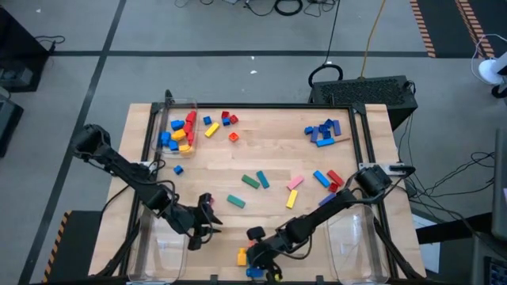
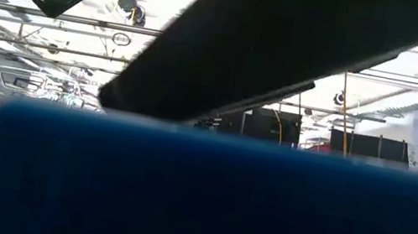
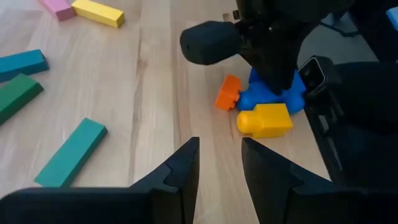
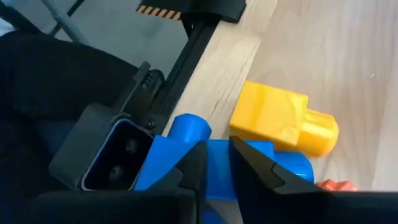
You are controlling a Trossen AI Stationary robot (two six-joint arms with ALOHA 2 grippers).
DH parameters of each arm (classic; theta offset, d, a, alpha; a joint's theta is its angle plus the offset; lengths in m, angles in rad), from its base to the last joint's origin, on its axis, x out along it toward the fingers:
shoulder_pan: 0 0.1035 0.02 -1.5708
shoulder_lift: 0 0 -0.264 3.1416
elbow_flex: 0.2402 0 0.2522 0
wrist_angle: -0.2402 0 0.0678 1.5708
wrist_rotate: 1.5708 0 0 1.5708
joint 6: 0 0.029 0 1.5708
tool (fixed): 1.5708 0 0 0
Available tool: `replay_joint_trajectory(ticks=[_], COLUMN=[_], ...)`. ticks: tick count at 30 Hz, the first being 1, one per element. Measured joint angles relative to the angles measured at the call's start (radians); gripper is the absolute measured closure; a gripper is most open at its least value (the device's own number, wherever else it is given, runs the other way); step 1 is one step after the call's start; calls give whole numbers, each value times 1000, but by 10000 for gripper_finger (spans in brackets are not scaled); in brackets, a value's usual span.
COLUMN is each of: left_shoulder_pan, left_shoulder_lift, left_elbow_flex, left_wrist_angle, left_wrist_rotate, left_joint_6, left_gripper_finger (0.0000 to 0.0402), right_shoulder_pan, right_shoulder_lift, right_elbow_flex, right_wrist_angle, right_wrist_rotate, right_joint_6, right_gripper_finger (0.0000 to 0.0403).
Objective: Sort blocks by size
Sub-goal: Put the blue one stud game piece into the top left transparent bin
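**Right jaws closing on a blue brick at the counter's near edge**

The counter (image 1: 269, 158) is a pale wooden top with blocks scattered across it. The largest gathering sits in a clear bin (image 1: 176, 127) at the far left corner, a heap of blue, red and yellow blocks (image 1: 181, 133). A second cluster of blue blocks (image 1: 322, 132) lies near the far right corner. Long bars, green, teal, pink and yellow, lie loose across the middle (image 1: 255, 181).

The right gripper (image 4: 216, 163) works at the near edge, roughly midway along it, over a small knot of four pieces. Its jaws sit narrowly apart astride a blue brick (image 4: 180, 155), clenching in on it; whether they have a firm hold yet I cannot tell. A yellow brick (image 3: 266, 119) lies touching the blue one, and a small orange piece (image 3: 227, 93) lies just beside them.

The left gripper (image 3: 220, 163) hovers near the near edge, to the left of that knot, jaws partly apart and holding nothing.

These bricks look like hard, light moulded plastic: stiff, unlikely to be damaged, but smooth enough to slip or pop out sideways if pinched on a rounded stud. The flat opposite side walls of the blue brick look like the safest hold. With the yellow brick pressed against it, a lift may drag that neighbour along or nudge it toward the edge.
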Motion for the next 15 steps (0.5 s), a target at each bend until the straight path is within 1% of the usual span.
replay_joint_trajectory(ticks=[2, 7, 10, 15], left_shoulder_pan=[1, 1, 1, 1], left_shoulder_lift=[0, 0, 0, 0], left_elbow_flex=[0, 0, 0, 0], left_wrist_angle=[-12, -23, -30, -33], left_wrist_rotate=[-1, -53, -65, -97], left_joint_6=[0, 0, 0, 0], left_gripper_finger=[282, 282, 282, 282], right_shoulder_pan=[-6, -27, -43, -68], right_shoulder_lift=[-1, -26, -49, -91], right_elbow_flex=[1, 1, -2, -3], right_wrist_angle=[-31, -117, -172, -321], right_wrist_rotate=[6, 86, 119, 200], right_joint_6=[9, 18, 15, 15], right_gripper_finger=[351, 355, 355, 355])
